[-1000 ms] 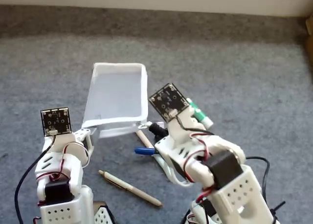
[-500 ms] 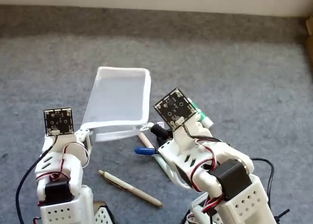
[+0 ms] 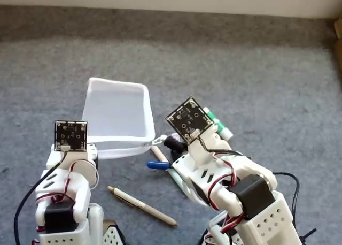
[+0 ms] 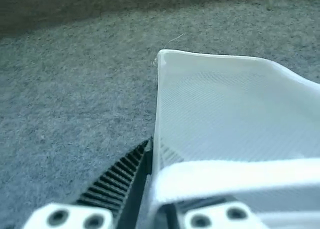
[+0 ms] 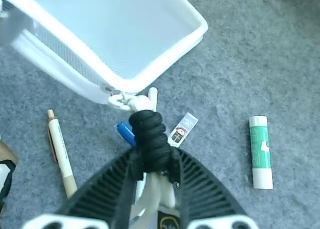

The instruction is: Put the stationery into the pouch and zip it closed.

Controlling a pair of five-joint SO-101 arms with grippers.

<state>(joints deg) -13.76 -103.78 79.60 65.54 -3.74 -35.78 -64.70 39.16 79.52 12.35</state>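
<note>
Stationery lies loose on the grey carpeted tabletop [image 3: 256,68], none of it inside the white mesh zip pouch [image 3: 117,114], which sits left of centre with its mouth gaping toward the arms. Just near of the pouch's right corner are a blue-capped pen [image 3: 158,165] and a small labelled eraser [image 5: 182,129]. A beige pen [image 3: 141,205] lies nearer, and a green-and-white glue stick [image 5: 261,151] is off to the right, well apart. The left end effector [image 4: 155,179] is clamped on the pouch's near rim at its left end. The right end effector [image 5: 151,156] is closed on the black knotted cord [image 5: 147,126] tied to the zip slider at the right corner. The step in hand looks like spreading the mouth wide. To do it well, the left grip should probably pin the rim firmly while the right draws the cord straight along the zip line, not upward, so the slider neither jams nor drags the light pouch across the pens.
</note>
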